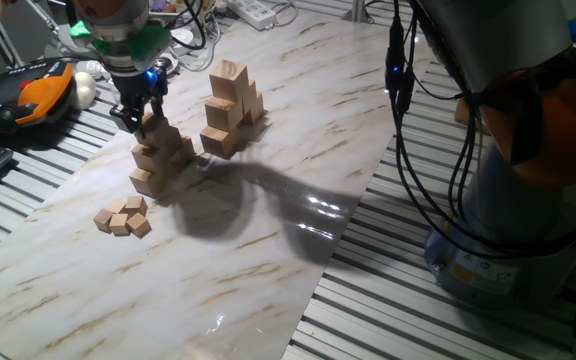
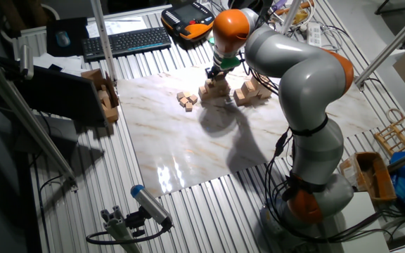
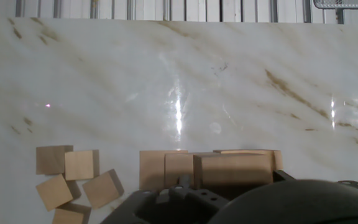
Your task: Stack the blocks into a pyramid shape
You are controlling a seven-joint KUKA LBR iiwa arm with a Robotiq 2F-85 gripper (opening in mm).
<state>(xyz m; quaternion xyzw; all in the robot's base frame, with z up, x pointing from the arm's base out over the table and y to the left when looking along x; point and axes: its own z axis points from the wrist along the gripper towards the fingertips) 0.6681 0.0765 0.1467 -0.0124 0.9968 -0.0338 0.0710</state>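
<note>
The gripper (image 1: 138, 118) sits at the top of the near block stack (image 1: 158, 155); whether its fingers pinch the top block cannot be told. A second stack (image 1: 231, 108) stands nearby, with small cubes (image 1: 123, 217) beside. Risk: off-centre release or sideways withdrawal may topple the stack.

We see our grey-and-orange arm (image 2: 294, 77) reaching over the table, its black two-finger gripper (image 1: 140, 118) pointing straight down, fingers well apart.

Blocks (image 1: 230, 95): pale bare wood, matt, visible grain; small cubes (image 1: 124, 216) same wood. Marble-look board (image 1: 268, 240) smooth, glossy w/ glare. Table (image 1: 448, 320) ribbed metal
</note>
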